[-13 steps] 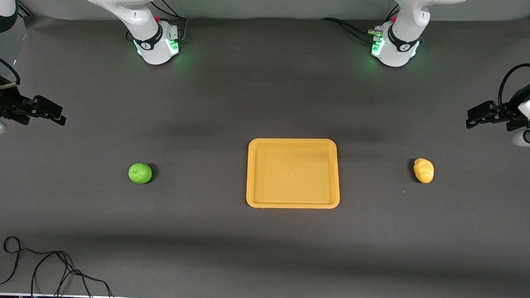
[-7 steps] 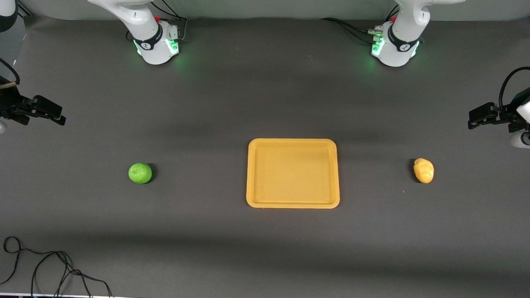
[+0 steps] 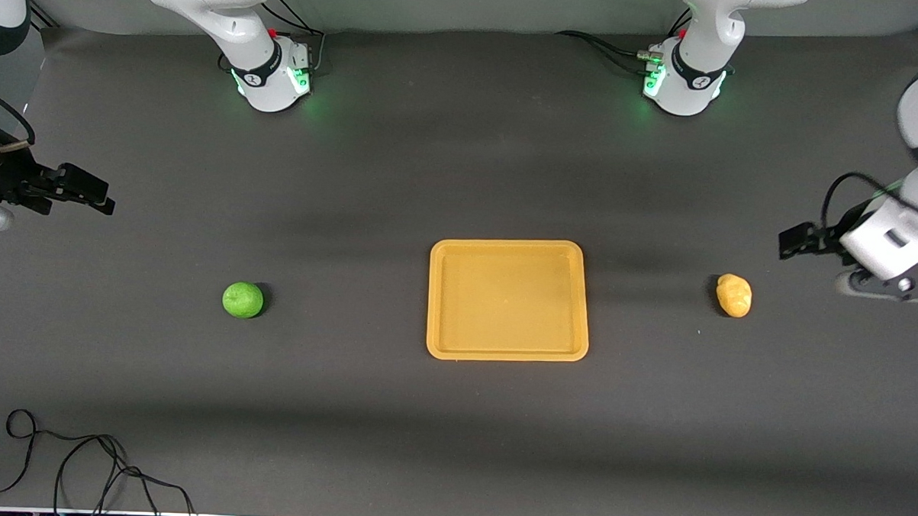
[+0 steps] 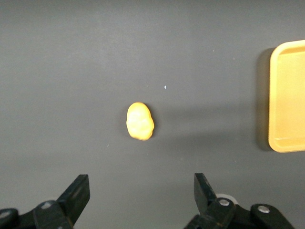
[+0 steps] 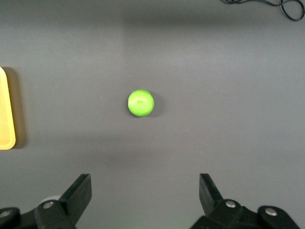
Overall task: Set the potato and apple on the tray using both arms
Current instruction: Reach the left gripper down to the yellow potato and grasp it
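The orange-yellow tray (image 3: 508, 299) lies empty mid-table. The green apple (image 3: 242, 300) sits on the dark mat toward the right arm's end. The lumpy yellow potato (image 3: 733, 295) sits toward the left arm's end. My left gripper (image 3: 792, 243) is open and empty over bare mat beside the potato. In the left wrist view the potato (image 4: 139, 121) lies ahead of the open gripper (image 4: 142, 191), with the tray's edge (image 4: 288, 95) at the side. My right gripper (image 3: 95, 196) is open and empty over the mat at the table's end. In the right wrist view the apple (image 5: 141, 103) lies ahead of the gripper (image 5: 145, 191).
A loose black cable (image 3: 78, 458) lies at the table's front corner on the right arm's end and also shows in the right wrist view (image 5: 286, 7). The arm bases (image 3: 271, 76) (image 3: 683, 82) stand along the back edge.
The left arm has swung down and inward, bringing its gripper closer to the potato. The right arm, apple, potato and tray have not moved.
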Tool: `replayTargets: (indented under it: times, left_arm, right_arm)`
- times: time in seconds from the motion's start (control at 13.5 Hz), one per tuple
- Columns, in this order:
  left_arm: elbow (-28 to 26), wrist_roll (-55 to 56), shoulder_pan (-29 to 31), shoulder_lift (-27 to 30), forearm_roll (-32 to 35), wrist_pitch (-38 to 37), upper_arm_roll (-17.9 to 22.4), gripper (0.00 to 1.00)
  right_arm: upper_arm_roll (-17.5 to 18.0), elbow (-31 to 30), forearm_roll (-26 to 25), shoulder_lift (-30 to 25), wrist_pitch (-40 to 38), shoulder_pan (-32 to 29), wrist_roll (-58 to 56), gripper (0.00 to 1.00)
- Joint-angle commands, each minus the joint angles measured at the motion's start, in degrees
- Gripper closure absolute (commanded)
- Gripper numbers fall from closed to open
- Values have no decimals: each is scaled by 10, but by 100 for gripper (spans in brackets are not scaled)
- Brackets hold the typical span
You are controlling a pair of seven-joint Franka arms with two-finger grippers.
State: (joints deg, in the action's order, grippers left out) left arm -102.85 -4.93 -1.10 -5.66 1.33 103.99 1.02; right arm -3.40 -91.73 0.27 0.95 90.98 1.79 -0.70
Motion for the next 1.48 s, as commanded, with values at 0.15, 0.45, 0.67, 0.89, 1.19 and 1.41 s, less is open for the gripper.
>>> replayTargets:
  times: [0.15,0.45,0.67,0.89,1.19,1.41]
  left_arm:
    - [-28,-40,6,-61,6,87,-4,3]
    - [-40,-67,25,-148,3,211,-4,4]
    - [-51,-102,47,-187,-4,264,-6,5]
    - [-72,-101,48,-213,-15,318,-5,7]
    - [-83,-101,45,-222,-57,324,-5,6]
    - [-105,-103,44,-231,-55,367,-5,5]
  right_arm:
    - [1,7,-9,-2,-13,1,-13,0]
    - [1,5,-9,-3,-20,1,-16,0]
    - [1,2,-7,-3,-20,1,-16,0]
    - [1,-4,-7,-3,-20,1,-16,0]
    - [1,-12,-7,-6,-19,1,-16,0]
    - [1,-14,-7,-6,-18,1,-16,0]
